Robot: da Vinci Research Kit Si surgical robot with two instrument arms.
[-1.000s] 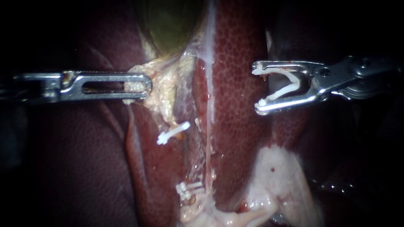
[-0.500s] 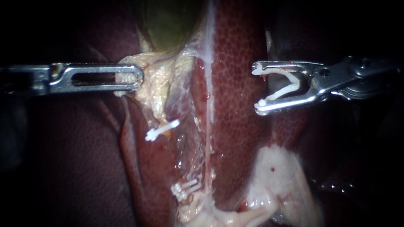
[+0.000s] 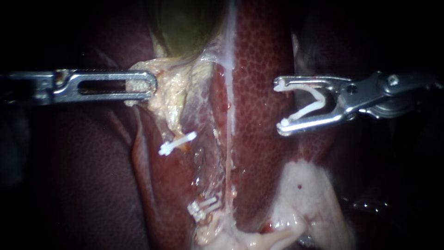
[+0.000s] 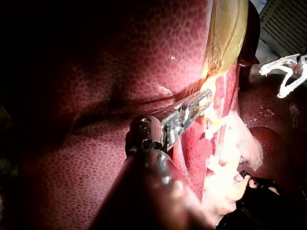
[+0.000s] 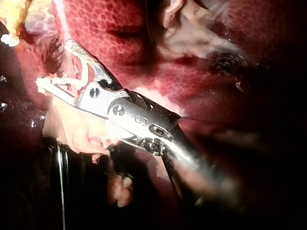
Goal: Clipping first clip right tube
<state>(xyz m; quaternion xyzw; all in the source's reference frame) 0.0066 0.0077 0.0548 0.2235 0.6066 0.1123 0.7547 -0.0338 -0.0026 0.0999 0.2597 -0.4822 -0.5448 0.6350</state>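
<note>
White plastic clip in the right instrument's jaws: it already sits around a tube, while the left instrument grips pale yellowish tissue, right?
Not around a tube. The white plastic clip, held open by the right instrument, hangs clear over the dark red liver, as the endoscope view shows. The left instrument does grip the pale yellowish tissue.

Bright light falls on the middle and makes the wet spots shine. All around it is dark, almost black. Far ahead of the left instrument, a grey surface with thin lines shows. A pale blue patch sits just beside it.
</note>
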